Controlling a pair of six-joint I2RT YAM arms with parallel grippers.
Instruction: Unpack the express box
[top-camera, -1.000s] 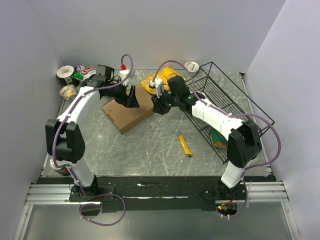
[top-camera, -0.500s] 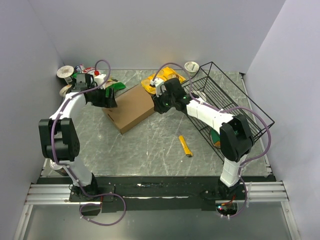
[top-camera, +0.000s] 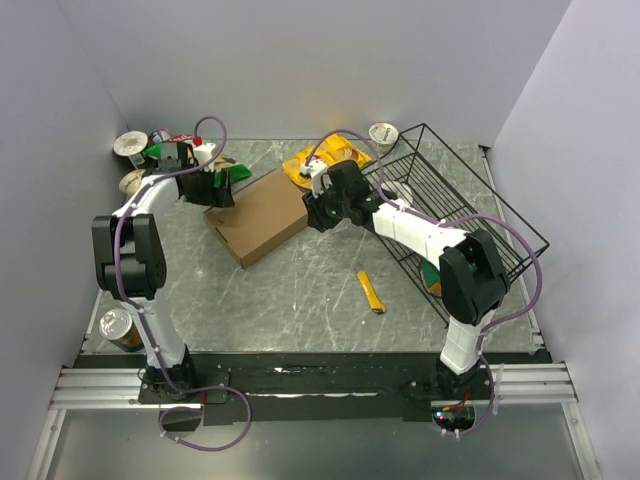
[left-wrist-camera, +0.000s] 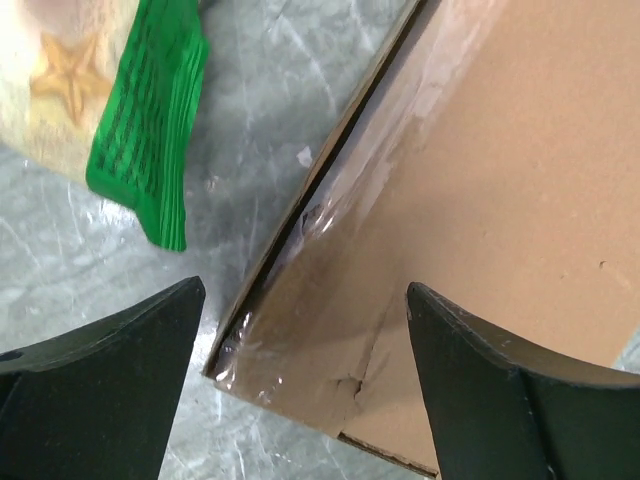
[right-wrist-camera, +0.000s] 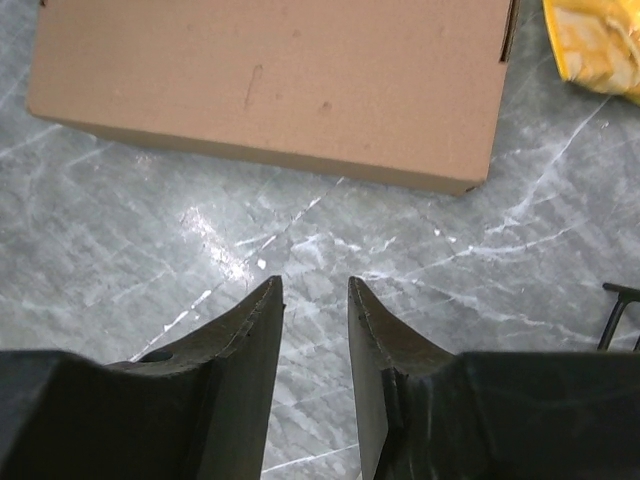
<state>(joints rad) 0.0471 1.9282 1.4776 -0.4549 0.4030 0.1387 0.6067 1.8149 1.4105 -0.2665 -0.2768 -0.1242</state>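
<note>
the box (top-camera: 262, 213) lies shut on the desk (top-camera: 300, 290), the left tool (left-wrist-camera: 300, 295) wide open and empty over its taped corner, the right tool (right-wrist-camera: 315, 285) barely parted and empty beside it, so prying may just slide the unbraced box.

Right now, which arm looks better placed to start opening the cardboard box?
Probably the left. The left fingers hang wide open right over the box at its taped edge. The right fingers are narrowly parted over the table, short of the box.
</note>
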